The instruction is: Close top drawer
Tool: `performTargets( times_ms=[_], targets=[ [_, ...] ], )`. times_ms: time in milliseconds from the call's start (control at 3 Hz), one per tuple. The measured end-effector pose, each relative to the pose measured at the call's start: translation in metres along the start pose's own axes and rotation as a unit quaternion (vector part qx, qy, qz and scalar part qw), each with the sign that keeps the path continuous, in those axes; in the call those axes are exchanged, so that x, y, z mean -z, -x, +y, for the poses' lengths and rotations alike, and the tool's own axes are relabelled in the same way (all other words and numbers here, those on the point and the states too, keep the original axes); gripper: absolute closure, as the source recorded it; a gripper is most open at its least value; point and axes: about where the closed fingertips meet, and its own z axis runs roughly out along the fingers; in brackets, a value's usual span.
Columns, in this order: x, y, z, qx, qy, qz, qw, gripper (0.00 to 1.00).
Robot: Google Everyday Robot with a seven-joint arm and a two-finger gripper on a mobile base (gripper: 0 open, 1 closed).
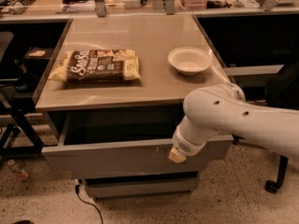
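- Lab room, speckled floor, cluttered benches along the back; grey table (154, 90) in the middle of the view
- Left: black stand legs beside the table; cable (88, 204) trailing on the floor under the left front corner; neither is in the drawer's path
- Tabletop, left: snack bag (96, 65) lying flat; right of it a white bowl (189, 59), empty as far as I can see; both sit on top, well back from the front edge, so a push below shouldn't disturb them
- Top drawer (107, 157): directly under the tabletop, pulled out toward the camera; dark open cavity visible behind its front; front is flat, no handle, so closing means pushing on the face, not gripping
- Lower drawer (140, 186) beneath it looks shut
- Gripper (177, 155): against the drawer face, right of centre, touching or just short of it; whether it's open or closed, cannot tell; nothing seems to be held
- Arm (233, 118) comes in from the right, elbow high, wrist angled down and left; that pose puts the tip square on the face for a straight shove inward
- Judgement: push in progress or about to start; drawer not yet closed; off-centre contact could skew it on the rails
- Far right: chair caster (271, 186) on the floor, clear of it all
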Motion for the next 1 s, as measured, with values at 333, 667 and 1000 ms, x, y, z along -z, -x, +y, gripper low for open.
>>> performTargets(
  times_ms=[333,667,1000],
  targets=[
    [0.0000,0.0000,0.0000,0.000,0.000,0.000,1.0000,0.34],
    [0.0000,0.0000,0.0000,0.000,0.000,0.000,1.0000,0.12],
    [0.0000,0.0000,0.0000,0.000,0.000,0.000,1.0000,0.00]
  ],
)
